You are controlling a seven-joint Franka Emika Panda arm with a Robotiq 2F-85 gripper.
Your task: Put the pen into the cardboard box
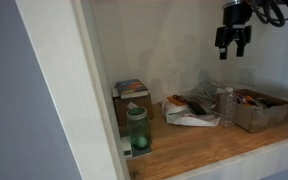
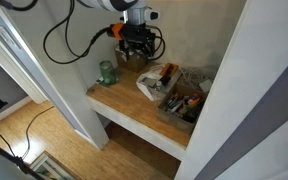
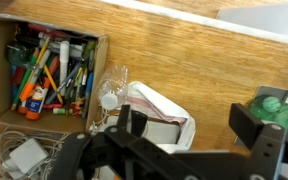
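Observation:
The cardboard box (image 3: 1, 75) lies at the top left of the wrist view, filled with several pens and markers (image 3: 49, 70). It also shows in both exterior views (image 1: 252, 118) (image 2: 172, 115), at one end of the wooden shelf. I cannot make out a loose pen outside the box. My gripper (image 1: 233, 45) hangs high above the shelf, open and empty. In the wrist view (image 3: 189, 130) its fingers frame a white bag (image 3: 154, 115). It also shows in an exterior view (image 2: 134, 45).
A clear plastic bottle (image 3: 109, 95) stands between the box and the white bag (image 1: 189, 115). A green jar (image 1: 137, 130) stands near the shelf's other end (image 3: 279, 105). A book (image 1: 132, 88) lies behind the jar. A white charger with cables (image 3: 24, 155) lies beside the box. Walls enclose the alcove.

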